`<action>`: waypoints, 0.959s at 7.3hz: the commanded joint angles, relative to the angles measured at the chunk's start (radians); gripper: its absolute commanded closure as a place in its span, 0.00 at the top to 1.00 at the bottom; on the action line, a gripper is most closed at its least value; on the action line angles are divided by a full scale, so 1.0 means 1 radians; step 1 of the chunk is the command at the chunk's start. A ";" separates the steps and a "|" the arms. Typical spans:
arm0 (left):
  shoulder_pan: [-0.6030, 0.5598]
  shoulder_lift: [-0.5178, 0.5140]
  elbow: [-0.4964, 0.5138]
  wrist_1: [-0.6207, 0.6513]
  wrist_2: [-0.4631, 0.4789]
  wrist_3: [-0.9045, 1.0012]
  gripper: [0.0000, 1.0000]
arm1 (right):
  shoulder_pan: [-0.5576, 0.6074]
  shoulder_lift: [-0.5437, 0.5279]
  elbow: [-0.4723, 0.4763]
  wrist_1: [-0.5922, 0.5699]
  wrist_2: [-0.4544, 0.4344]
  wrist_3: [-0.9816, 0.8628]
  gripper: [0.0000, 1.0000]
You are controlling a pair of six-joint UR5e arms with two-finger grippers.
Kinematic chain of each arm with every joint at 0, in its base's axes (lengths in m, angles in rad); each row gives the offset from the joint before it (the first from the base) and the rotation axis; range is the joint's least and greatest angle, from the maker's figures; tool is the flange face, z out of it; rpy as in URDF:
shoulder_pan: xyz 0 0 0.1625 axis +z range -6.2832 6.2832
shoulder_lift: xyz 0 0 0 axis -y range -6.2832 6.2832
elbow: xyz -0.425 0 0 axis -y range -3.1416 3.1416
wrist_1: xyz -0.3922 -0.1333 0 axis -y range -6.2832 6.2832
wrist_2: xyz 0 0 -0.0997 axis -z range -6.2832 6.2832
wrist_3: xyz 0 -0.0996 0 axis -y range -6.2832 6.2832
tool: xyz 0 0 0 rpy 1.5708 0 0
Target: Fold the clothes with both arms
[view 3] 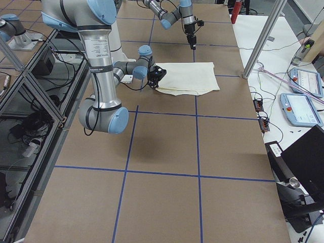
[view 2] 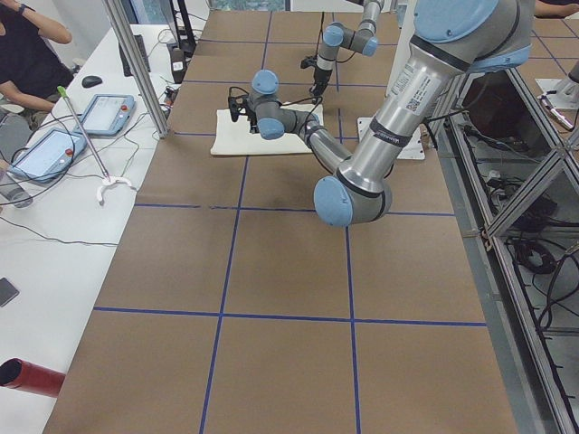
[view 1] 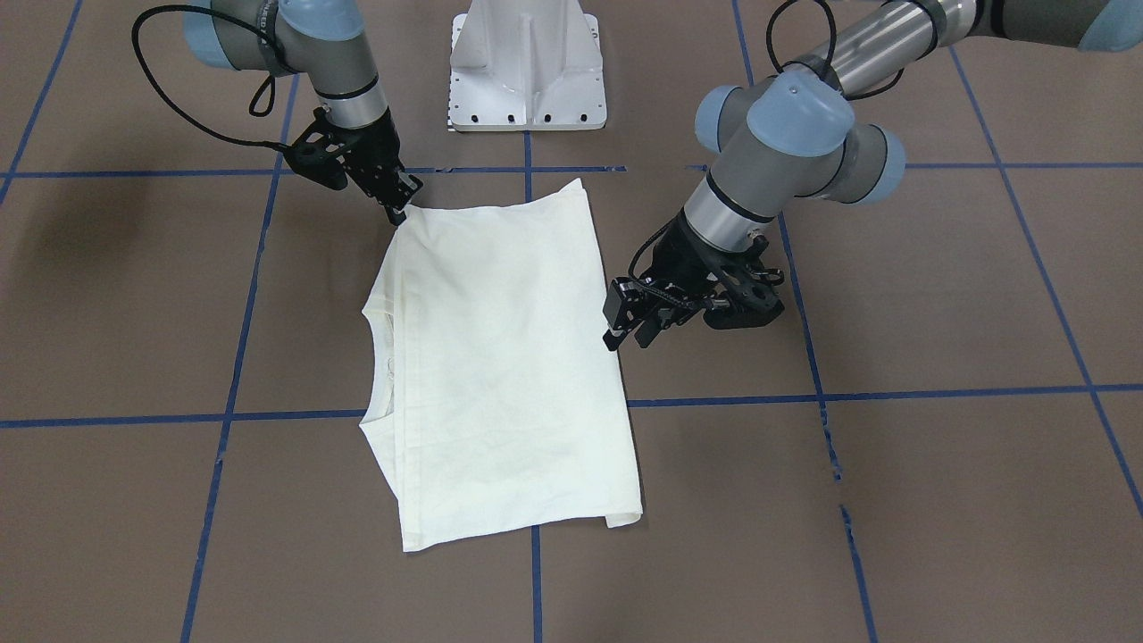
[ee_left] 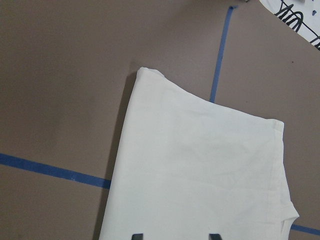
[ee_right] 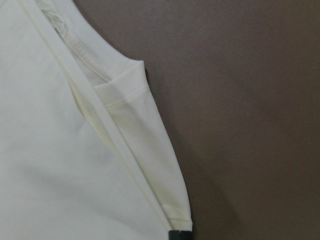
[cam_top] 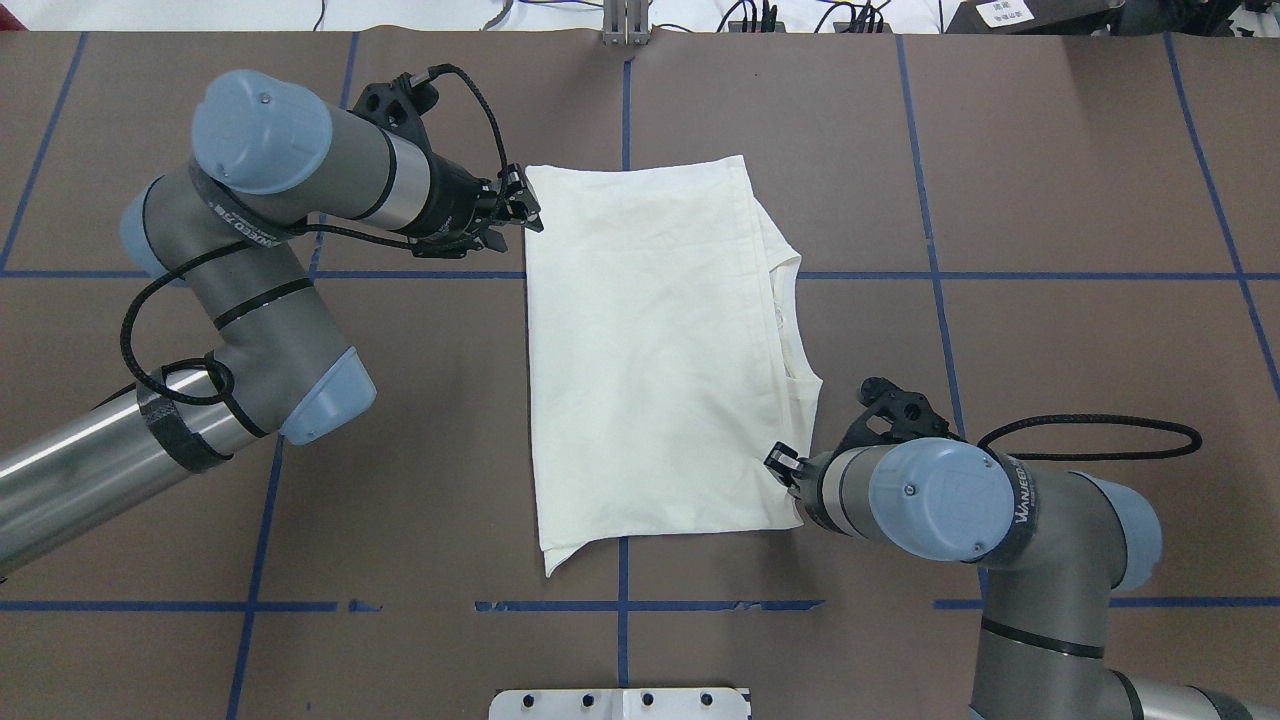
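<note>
The cream-white shirt (cam_top: 650, 350) lies folded, plain side up, in the middle of the table, and its print is hidden. Its ribbed collar (cam_top: 785, 320) peeks out on the robot's right edge. My left gripper (cam_top: 527, 210) is open and empty, hovering above the shirt's far left corner. In the left wrist view its two fingertips (ee_left: 137, 236) stand apart over the cloth (ee_left: 200, 170). My right gripper (cam_top: 782, 465) is shut on the shirt's near right corner. The right wrist view shows that corner (ee_right: 177, 215) running into the closed tips. In the front view the left gripper (view 1: 622, 329) is on the right and the right gripper (view 1: 399, 212) on the left.
The white pedestal base (view 1: 527, 67) stands at the robot's edge of the table. Blue tape lines (cam_top: 625, 100) cross the brown surface. An operators' table with tablets (view 2: 104, 113) and an aluminium post (view 2: 136, 63) line the far side.
</note>
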 commanded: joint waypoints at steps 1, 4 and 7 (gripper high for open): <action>0.071 0.042 -0.083 0.004 0.031 -0.120 0.53 | -0.035 0.002 0.000 -0.008 -0.011 0.033 0.00; 0.083 0.064 -0.096 0.006 0.053 -0.122 0.54 | -0.022 0.004 -0.006 -0.006 -0.015 0.030 0.40; 0.083 0.066 -0.096 0.008 0.053 -0.122 0.54 | -0.009 0.048 -0.062 -0.008 -0.074 0.024 0.67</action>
